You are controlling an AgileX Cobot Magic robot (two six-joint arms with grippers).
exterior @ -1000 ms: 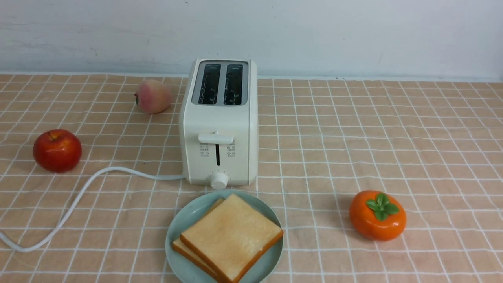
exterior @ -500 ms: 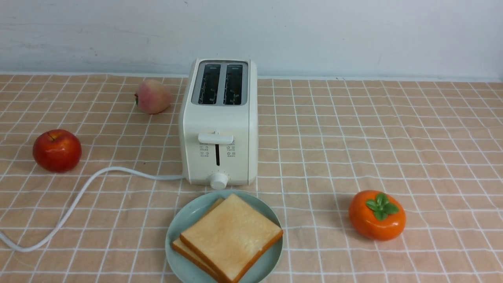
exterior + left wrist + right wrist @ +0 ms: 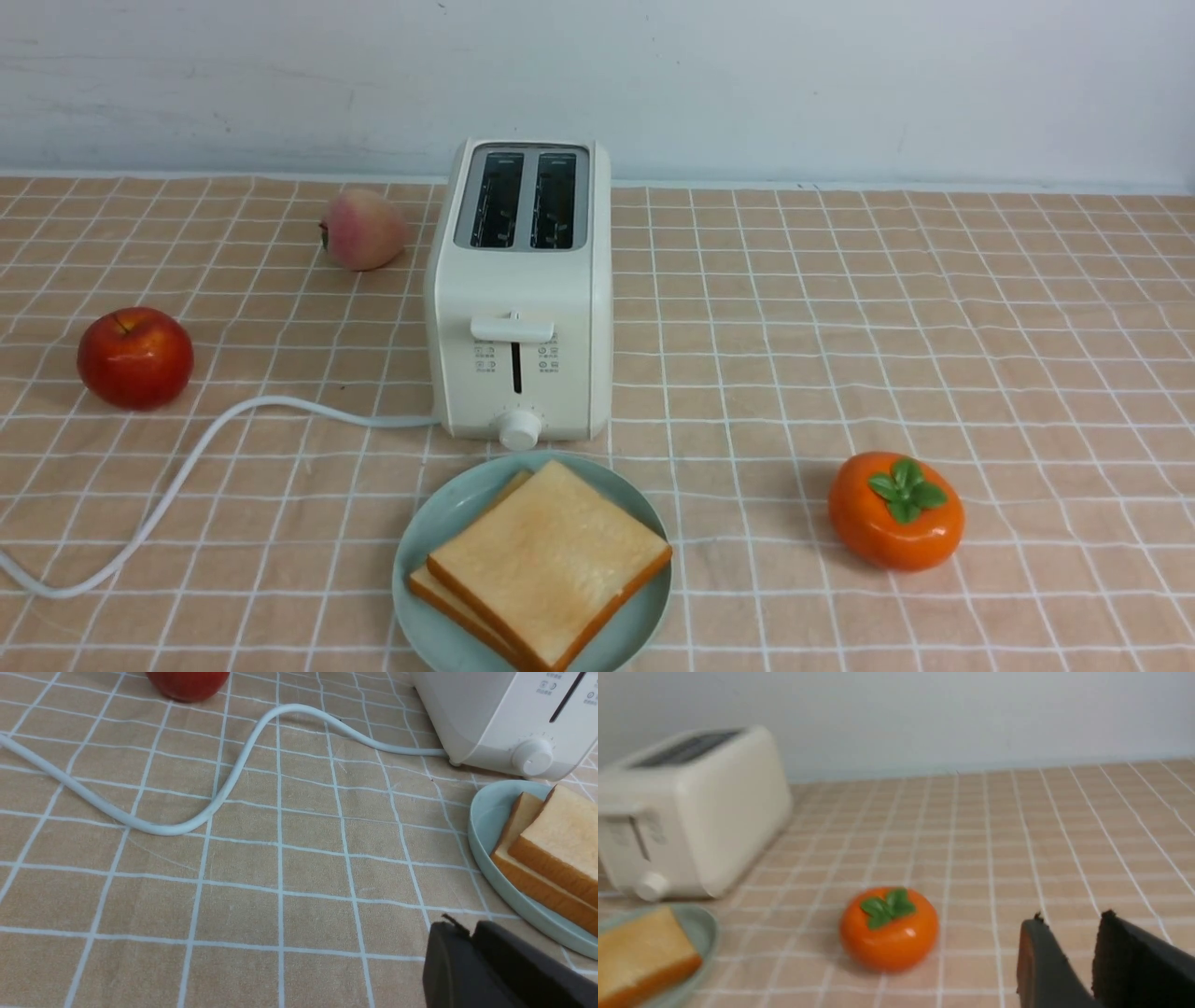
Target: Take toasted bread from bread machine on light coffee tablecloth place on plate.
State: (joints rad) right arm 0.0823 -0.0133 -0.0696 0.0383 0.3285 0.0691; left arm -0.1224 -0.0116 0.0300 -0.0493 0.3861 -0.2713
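Both toast slices on the plate — the toaster's slots show empty.

The two square golden-tan toasted bread slices [image 3: 549,562] with orange-brown crusts lie stacked, the upper one skewed, on the round pale teal-green plate [image 3: 439,523], which sits just in front of the boxy cream-white two-slot bread machine [image 3: 520,289] on the peach-tan grid-checked tablecloth [image 3: 840,327] covering the worktop. By my judgement the task is done and nothing is left to move. The left gripper [image 3: 469,933] hangs near the plate's edge, its dark fingers pressed together on nothing; the right gripper [image 3: 1069,933] hangs near the glossy orange persimmon [image 3: 889,928], fingers slightly parted — released, grasping nothing.
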